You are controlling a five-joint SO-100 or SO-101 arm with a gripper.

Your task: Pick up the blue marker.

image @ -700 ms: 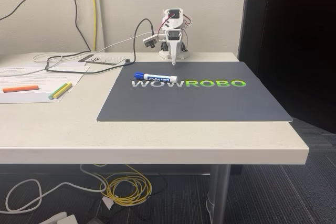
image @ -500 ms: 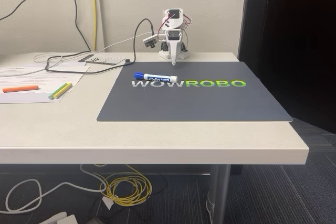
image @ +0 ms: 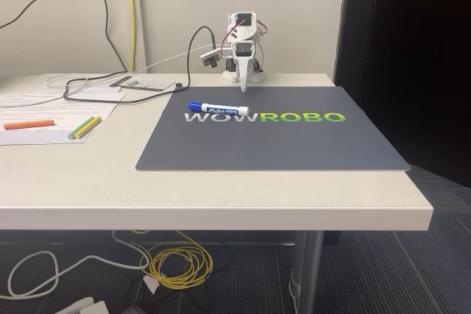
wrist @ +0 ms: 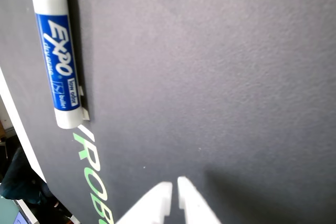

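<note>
Our gripper (wrist: 174,188) fingers together, blue marker (wrist: 56,56) at eleven o'clock on the grey mat (image: 294,137), orange stick (image: 29,123) well apart.

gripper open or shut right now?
Shut. In the wrist view the gripper has its two white fingertips nearly touching with nothing between them, and the blue marker lies apart on the grey mat.

Matt mat, glossy marker, smooth pale bench

The dark grey mat (wrist: 220,66) looks matt and finely grained, like soft rubber or cloth, with flat printed lettering. The blue marker (wrist: 56,61) has a smooth, glossy plastic barrel with a shiny label band. The white fingers (wrist: 189,203) look like matt plastic. The bench (image: 221,189) top is smooth, pale laminate with a faint speckle; papers (image: 44,112) lie matt on it.
</note>
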